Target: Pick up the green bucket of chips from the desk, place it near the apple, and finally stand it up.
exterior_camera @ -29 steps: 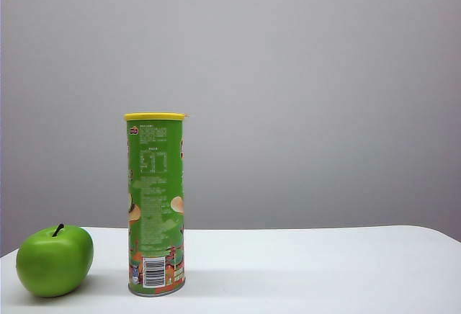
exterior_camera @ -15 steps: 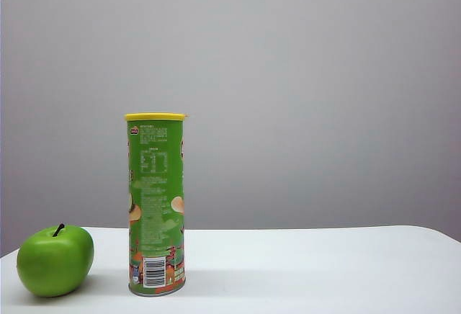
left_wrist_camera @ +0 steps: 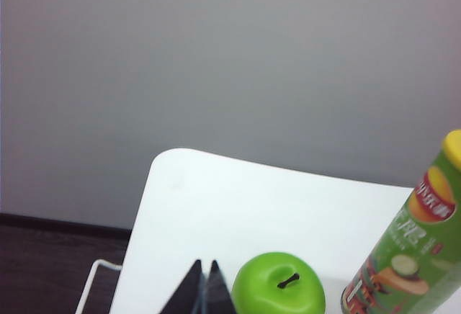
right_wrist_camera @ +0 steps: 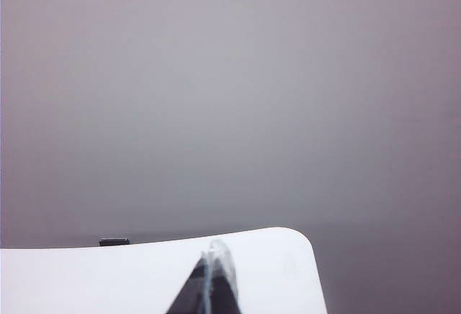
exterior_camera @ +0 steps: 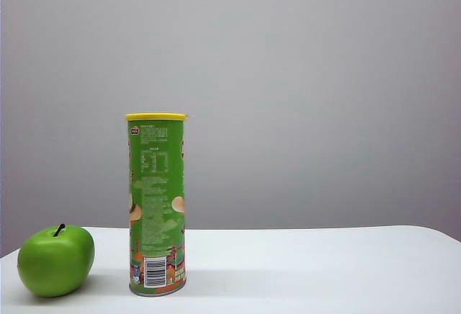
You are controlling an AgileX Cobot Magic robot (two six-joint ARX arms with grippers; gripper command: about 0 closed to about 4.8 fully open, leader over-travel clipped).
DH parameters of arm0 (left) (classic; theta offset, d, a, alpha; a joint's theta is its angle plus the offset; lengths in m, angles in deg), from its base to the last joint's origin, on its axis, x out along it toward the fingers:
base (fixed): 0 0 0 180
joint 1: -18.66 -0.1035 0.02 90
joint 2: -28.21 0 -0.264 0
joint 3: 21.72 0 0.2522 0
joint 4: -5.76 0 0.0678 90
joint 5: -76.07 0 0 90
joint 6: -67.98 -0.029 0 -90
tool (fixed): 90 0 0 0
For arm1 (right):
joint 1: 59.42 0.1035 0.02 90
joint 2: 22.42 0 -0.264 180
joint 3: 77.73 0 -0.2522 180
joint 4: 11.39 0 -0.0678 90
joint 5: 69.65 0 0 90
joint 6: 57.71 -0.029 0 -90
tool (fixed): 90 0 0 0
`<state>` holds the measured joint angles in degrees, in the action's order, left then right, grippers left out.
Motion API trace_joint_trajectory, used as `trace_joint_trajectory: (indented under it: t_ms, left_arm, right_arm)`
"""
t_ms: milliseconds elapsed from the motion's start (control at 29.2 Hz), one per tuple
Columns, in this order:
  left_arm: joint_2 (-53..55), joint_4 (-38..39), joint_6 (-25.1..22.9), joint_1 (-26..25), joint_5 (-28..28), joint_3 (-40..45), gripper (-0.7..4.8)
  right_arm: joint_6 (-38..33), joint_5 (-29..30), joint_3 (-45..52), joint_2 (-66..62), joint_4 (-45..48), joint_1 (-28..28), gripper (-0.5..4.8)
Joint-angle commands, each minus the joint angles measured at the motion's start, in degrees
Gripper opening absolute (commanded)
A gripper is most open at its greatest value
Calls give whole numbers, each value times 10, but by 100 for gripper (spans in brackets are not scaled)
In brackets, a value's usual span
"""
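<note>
Left gripper (left_wrist_camera: 204,271) closed and empty, near the green apple (exterior_camera: 56,261) over the white desk (exterior_camera: 310,271). Right gripper (right_wrist_camera: 214,256) likewise closed, holding nothing, above a rounded desk corner. Green bucket of chips (exterior_camera: 156,204) upright, yellow lid on top, just right of the apple, not touching.

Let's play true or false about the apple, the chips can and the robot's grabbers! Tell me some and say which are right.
1. The green bucket of chips stands upright on the desk. True.
2. The apple sits on top of the can. False: it rests on the desk beside it, not touching.
3. The can's lid is red. False: it is yellow.
4. The left gripper is shut, holding nothing. True.
5. The right gripper grips the apple. False: it is shut and empty, over a bare corner.
</note>
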<state>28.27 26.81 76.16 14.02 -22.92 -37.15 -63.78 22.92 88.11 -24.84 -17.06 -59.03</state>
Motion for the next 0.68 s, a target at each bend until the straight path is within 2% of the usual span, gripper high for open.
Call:
trace_joint_trajectory:
  t_ms: [34, 137, 411, 685]
  left_arm:
    - [0, -14, -2, 0, -3, 12, -6]
    - [0, -17, -2, 0, -3, 13, -6]
    - [0, -17, -20, 0, -3, 13, -6]
    - [0, 15, -80, 0, 11, 13, -5]
  right_arm:
    - [3, -20, 4, 23, -49, 0, -1]
    - [2, -31, 4, 24, -108, 0, -1]
    - [-33, -78, 4, 21, -186, 0, -1]
    - [-33, -31, 3, 12, -189, 0, 4]
